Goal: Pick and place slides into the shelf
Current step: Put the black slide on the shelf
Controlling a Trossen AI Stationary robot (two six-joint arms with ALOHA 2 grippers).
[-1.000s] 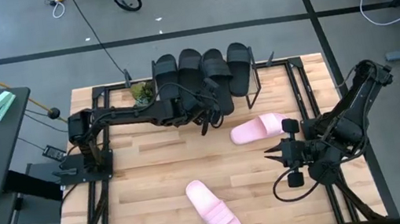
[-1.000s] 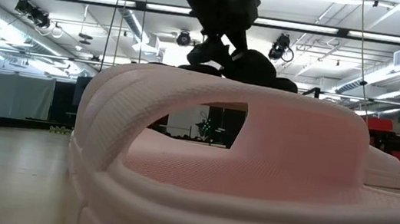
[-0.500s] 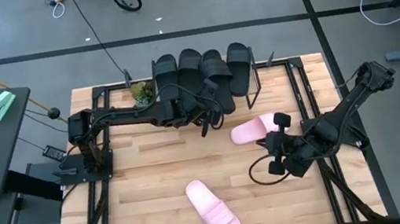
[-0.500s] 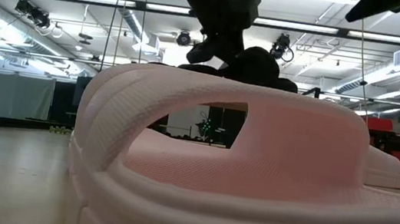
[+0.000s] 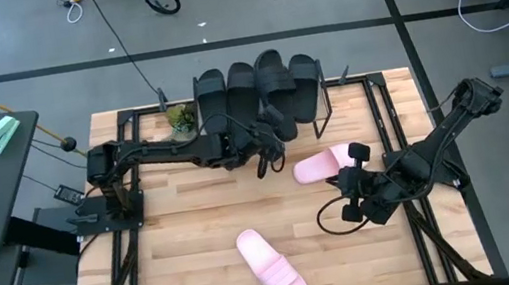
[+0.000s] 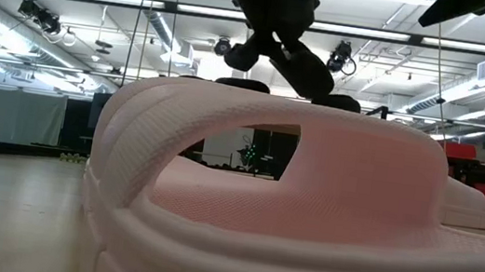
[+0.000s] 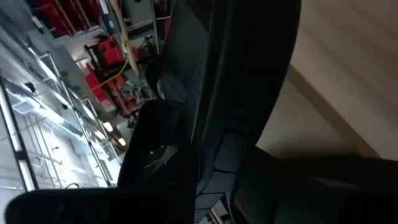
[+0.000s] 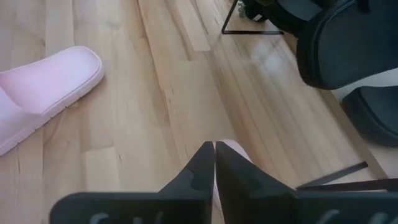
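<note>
— Nearest first: what lies at the front of the table?

— One pink slide [image 5: 272, 264] sits alone near the front edge, with bare planks on all sides. The low view sees it up close: the pink slide [image 6: 262, 204] fills much of that picture, and the arms' dark links show above it against the ceiling.

— And the other pink one?

— The second pink slide [image 5: 324, 164] lies right of centre, strap end toward the right gripper [image 5: 346, 181]. The overhead view puts that gripper just at the slide's near right end. The right wrist view adds what the overhead cannot: the two dark fingers [image 8: 202, 168] are pressed flat together with nothing between them, a sliver of pink showing just past their tips — and the far pink slide [image 8: 43, 93] lies well apart across open wood.

— The left arm?

— It reaches across the table's far half; the left gripper [image 5: 269, 132] is at the near end of the third black slide [image 5: 273, 81]. Its wrist view is nearly all black rubber up close. The jaws stand narrow on that slide.

— And the shelf?

— The shelf [image 5: 330, 103] stands at the far edge, its thin black legs showing on the right. Four black slides lie side by side on it; the third juts a little farther back than its neighbours. A small plant [image 5: 180, 119] sits just left of the row.
</note>
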